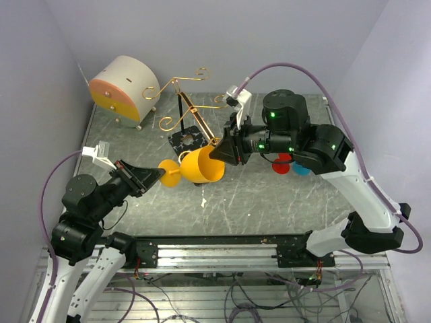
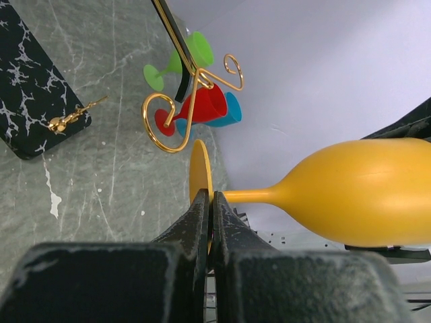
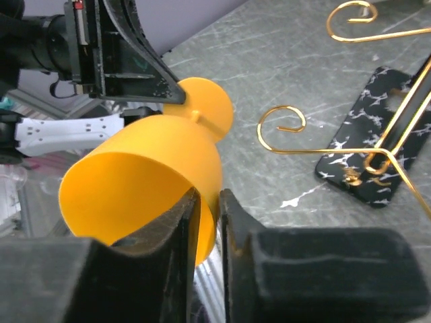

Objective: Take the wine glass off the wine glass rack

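The yellow wine glass (image 1: 199, 166) lies level in the air, in front of the rack and apart from its arms. My left gripper (image 1: 160, 176) is shut on its foot disc, fingertips pinching the disc edge in the left wrist view (image 2: 209, 200). My right gripper (image 1: 217, 153) is shut on the bowl's rim, one finger inside and one outside (image 3: 207, 198). The wine glass rack (image 1: 190, 111) stands behind, gold scroll arms on a black marble base (image 1: 185, 141). Its base (image 3: 370, 155) and a scroll (image 3: 283, 128) show in the right wrist view.
A round beige-and-orange drawer box (image 1: 124, 91) stands at the back left. A red glass (image 1: 283, 165) and a blue glass (image 1: 302, 168) lie under my right arm. A green glass (image 2: 188, 57) lies beyond them in the left wrist view. Walls close both sides.
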Robot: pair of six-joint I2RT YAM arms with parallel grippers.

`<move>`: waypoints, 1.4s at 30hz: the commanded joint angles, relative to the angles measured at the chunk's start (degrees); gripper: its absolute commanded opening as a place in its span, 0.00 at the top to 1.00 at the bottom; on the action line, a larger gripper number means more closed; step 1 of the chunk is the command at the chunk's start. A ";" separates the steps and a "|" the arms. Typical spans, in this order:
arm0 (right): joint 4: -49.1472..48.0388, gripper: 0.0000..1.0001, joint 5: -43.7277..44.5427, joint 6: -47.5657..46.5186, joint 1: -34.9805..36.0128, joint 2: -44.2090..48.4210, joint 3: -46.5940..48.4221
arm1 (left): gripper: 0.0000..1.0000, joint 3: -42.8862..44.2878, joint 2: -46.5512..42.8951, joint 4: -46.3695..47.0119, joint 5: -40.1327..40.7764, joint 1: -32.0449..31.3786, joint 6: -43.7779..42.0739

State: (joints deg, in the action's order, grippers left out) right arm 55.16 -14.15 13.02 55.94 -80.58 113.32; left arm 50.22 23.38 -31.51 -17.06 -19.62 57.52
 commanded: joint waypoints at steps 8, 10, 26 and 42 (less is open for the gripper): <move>-1.36 1.00 4.65 0.03 -0.11 -1.56 3.71 | 0.52 3.91 3.38 4.12 -0.37 -0.16 -2.34; -1.15 1.00 10.57 -0.45 -0.24 -1.48 5.80 | 0.46 6.45 4.82 0.73 2.78 -0.16 -4.39; -5.22 1.00 26.17 0.72 -33.86 -11.92 19.57 | 0.46 10.08 -1.00 -11.14 28.77 -0.09 -24.03; -1.42 1.00 19.92 9.07 -66.14 -28.08 13.93 | 0.49 -1.90 -5.09 -9.64 34.30 -0.16 -27.62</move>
State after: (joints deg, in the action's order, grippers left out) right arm 52.42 7.03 20.73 -9.43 -107.68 126.58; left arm 49.47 19.00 -43.09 15.16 -19.62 31.29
